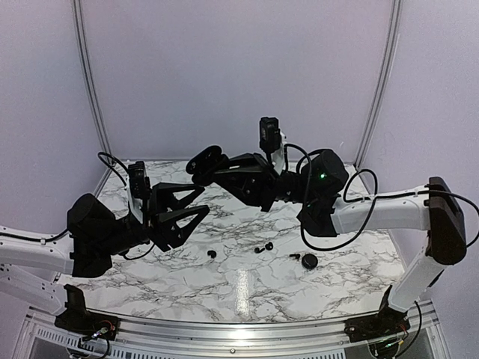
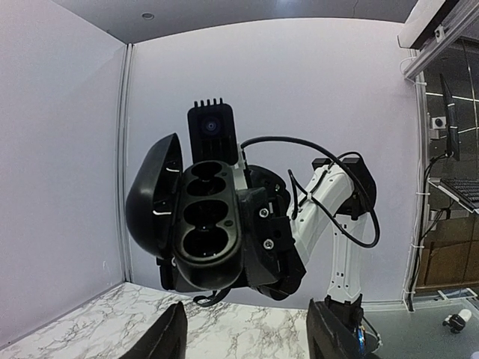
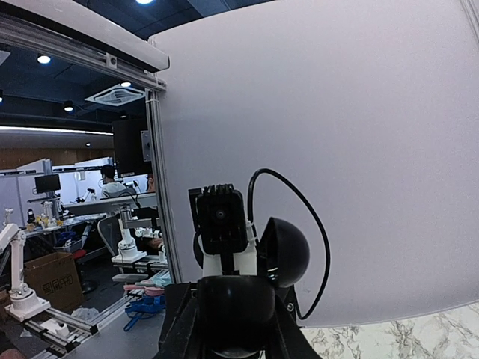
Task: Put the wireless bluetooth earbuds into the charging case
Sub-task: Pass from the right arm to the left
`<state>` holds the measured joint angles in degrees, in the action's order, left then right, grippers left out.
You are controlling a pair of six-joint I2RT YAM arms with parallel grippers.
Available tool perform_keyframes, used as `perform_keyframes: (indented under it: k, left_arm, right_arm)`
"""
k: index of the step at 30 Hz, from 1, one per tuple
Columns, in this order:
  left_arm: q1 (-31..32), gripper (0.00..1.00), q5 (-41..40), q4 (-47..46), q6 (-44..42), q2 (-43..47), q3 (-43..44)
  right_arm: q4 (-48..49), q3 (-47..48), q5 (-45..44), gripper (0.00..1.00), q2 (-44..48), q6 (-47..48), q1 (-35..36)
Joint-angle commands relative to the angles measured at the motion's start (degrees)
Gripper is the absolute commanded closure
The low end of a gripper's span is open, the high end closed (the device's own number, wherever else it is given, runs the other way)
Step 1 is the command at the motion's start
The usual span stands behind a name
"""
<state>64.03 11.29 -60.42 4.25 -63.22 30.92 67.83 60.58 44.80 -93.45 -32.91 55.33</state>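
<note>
At the left, the left gripper [image 1: 203,199] is held level above the table [image 1: 187,288]. Its angular matte black fingers [image 2: 171,338] are set apart with nothing between them, and only their tips are caught at the bottom edge of the left wrist view. The table is surfaced in a glossy white marble pattern veined with grey.

Just right of those fingers, the charging case [image 2: 203,217] is clamped in the right gripper [image 1: 218,167], well above the table, with its open face turned toward the left gripper. An elongated, rounded black shell is seen, with four round wells in a row and a domed lid [image 2: 152,198] swung open to one side. The dark wells look empty. In the right wrist view the case is shown as a dark hump at the lower edge, with its open domed lid above right.

The wireless bluetooth earbuds [image 1: 212,254] are scattered on the table below as tiny glossy black specks. One lies alone, two more [image 1: 260,248] lie close together, and a fourth [image 1: 294,256] lies just beside a larger round black piece [image 1: 309,260] that cannot be identified. A looped black cable [image 1: 352,224] is draped along the right arm.
</note>
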Motion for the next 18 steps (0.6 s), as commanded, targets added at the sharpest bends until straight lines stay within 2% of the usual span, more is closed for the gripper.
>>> perform_keyframes:
  k: [1,7,18]
  left_arm:
    - [0.55,0.44,-1.8,-5.08,0.08,-1.34,2.2]
    - [0.7,0.49,-3.61,-7.5,0.4,-1.97,1.94]
    - [0.97,0.5,-6.19,-9.05,0.29,-2.73,1.52]
  right_arm:
    - [3.34,1.31,-1.29,1.0,-0.98,-0.97,0.91]
    - [3.78,0.19,-1.55,1.0,-0.86,-1.24,1.01]
    - [3.22,-0.61,-3.18,1.0,-0.85,-0.32,1.41]
